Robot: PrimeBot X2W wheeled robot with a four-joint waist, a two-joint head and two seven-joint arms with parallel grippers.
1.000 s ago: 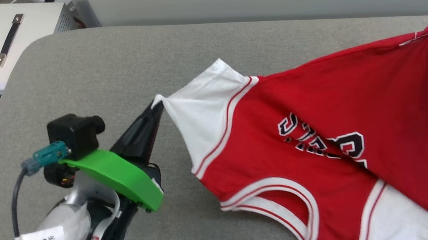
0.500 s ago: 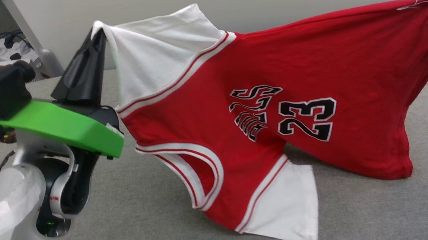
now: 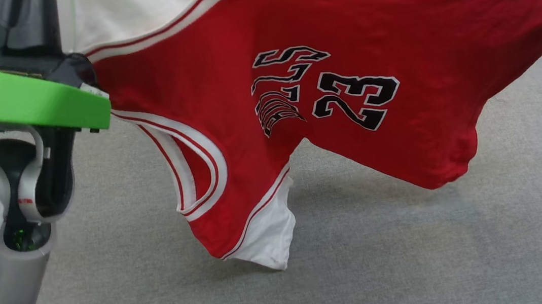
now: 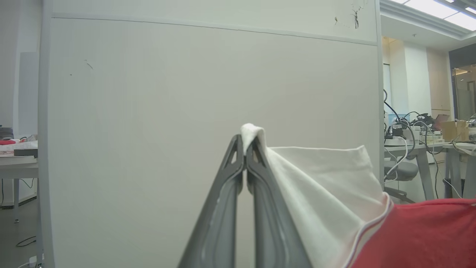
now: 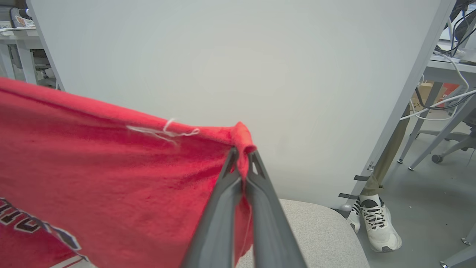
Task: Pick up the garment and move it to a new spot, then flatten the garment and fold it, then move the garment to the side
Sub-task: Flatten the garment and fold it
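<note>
If aiming to land the red jersey-style T-shirt with white sleeves and black "23" (image 3: 388,16) flat on its new spot, don't slacken anything. Got the left jaws fully shut on the white sleeve tip at 10 o'clock, right jaws fully shut on a red hem corner at 2 o'clock. Hangs stretched between them, low sleeve dangling at 6 o'clock, close to the grey fabric tabletop (image 3: 416,258). Lower both ends evenly, bottom edge first, pulling apart to kill wrinkles.

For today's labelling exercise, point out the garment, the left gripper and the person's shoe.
garment (image 3: 389,21), head view, red chest panel.
left gripper (image 4: 245,144), left wrist view, between fingertips.
shoe (image 5: 377,227), right wrist view, laced upper.
</note>
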